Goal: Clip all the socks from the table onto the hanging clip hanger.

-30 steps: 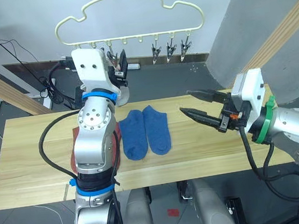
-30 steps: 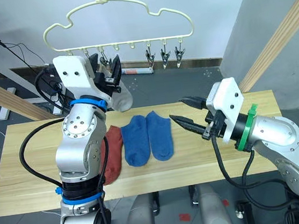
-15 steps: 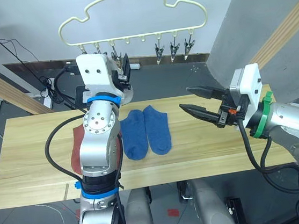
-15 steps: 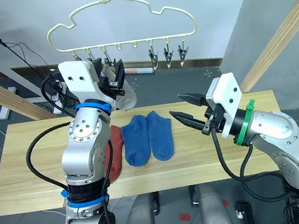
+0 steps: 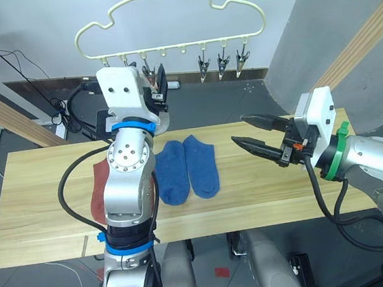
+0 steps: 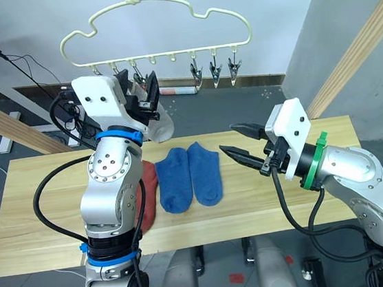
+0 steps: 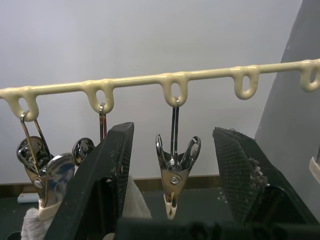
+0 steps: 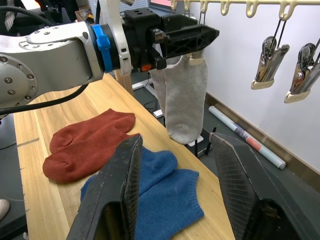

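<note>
The pale yellow clip hanger (image 5: 180,46) hangs above the table's (image 5: 36,175) far edge. My left gripper (image 7: 172,131) is raised to its bar and stands open, with one metal clip (image 7: 172,172) between its fingers and not pinched. Two light grey socks (image 8: 182,95) hang from clips beside that gripper. A pair of royal blue socks (image 5: 186,168) lies flat mid-table. The rust-red socks (image 8: 85,145) lie left of them, partly hidden behind my left arm in the eye views. My right gripper (image 5: 238,129) hovers open above the table, right of the blue socks, holding nothing.
Three bare clips (image 5: 220,64) hang at the bar's right end. Slanted wooden poles stand at the far left (image 5: 8,116) and the right (image 5: 362,34). Cables (image 5: 71,119) lie on the floor behind the table. Bare tabletop lies under my right arm.
The hanger and my left arm have shifted slightly right. The socks on the table keep their places.
</note>
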Tool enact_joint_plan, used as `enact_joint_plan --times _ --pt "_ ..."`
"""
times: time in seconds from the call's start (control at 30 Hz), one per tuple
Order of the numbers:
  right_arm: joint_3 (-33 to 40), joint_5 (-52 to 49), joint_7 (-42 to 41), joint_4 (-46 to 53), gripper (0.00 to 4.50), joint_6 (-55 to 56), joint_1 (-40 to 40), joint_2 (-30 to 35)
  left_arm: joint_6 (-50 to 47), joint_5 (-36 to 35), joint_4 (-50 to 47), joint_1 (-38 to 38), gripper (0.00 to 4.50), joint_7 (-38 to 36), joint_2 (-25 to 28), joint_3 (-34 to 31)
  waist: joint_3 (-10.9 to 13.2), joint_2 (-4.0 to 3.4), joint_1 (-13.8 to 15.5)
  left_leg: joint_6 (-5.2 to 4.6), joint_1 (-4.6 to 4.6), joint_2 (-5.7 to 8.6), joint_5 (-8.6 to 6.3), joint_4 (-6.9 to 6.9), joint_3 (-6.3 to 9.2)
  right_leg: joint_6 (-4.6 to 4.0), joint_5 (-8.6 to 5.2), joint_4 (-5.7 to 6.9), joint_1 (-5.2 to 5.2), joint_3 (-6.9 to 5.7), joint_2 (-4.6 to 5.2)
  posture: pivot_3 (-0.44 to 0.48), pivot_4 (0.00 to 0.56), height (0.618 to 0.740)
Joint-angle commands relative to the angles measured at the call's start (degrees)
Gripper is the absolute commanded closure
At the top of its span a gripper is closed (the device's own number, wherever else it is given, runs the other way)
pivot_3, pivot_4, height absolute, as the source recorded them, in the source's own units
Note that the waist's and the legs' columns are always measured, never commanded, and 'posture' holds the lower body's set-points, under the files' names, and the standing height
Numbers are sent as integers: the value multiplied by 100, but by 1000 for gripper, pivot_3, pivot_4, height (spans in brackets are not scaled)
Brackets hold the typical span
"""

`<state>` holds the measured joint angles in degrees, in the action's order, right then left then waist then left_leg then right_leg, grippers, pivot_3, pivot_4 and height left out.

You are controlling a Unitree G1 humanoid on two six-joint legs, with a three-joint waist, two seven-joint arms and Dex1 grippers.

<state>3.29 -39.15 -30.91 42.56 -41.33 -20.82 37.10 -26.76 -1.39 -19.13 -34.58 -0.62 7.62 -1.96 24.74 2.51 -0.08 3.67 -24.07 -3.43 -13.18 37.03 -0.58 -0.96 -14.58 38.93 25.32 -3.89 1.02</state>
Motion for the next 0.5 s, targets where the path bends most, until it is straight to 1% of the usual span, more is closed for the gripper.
enact_joint_plan --times 0.03,0.13,0.17,0.23,0.3,0.33,0.4,0.5 --pt "161 -16 19 273 2266 117 83 65 166 74 -184 -42 1791 28 -30 58 0 0 -1 0 0 0 0 0 0 0 0 0 0 0 0 -88 418 740" --pt "174 -14 25 282 2266 117 105 76 169 100 -173 -38 1791 58 -38 41 0 0 -1 0 0 0 0 0 0 0 0 0 0 0 0 -88 418 740" --pt "182 -22 28 282 2266 109 110 81 174 114 -164 -40 1958 69 -34 40 0 0 -1 0 0 0 0 0 0 0 0 0 0 0 0 -89 423 740" --pt "196 -28 33 287 2266 105 131 96 174 129 -155 -47 2322 83 -34 36 0 0 -1 -1 0 0 0 0 -1 0 0 0 0 0 0 -89 423 740" --pt "213 -43 41 298 2266 102 153 109 158 158 -169 -35 2868 106 -38 38 0 0 -1 -1 0 0 0 0 -1 0 0 0 0 0 0 -89 423 740" --pt "218 -50 44 303 2266 102 161 115 147 171 -178 -28 3213 121 -42 37 0 0 -1 0 0 0 0 0 -1 0 0 0 0 0 0 -89 423 740" --pt "227 -56 54 309 2266 106 163 123 114 186 -194 -18 3700 148 -50 38 0 0 -1 -1 0 0 0 0 0 0 0 0 0 0 0 -89 423 740" --pt "244 -59 74 304 2266 114 152 124 91 223 -200 -20 4267 189 -45 41 0 0 -2 -1 0 0 0 0 -1 0 0 0 0 1 0 -90 421 740"
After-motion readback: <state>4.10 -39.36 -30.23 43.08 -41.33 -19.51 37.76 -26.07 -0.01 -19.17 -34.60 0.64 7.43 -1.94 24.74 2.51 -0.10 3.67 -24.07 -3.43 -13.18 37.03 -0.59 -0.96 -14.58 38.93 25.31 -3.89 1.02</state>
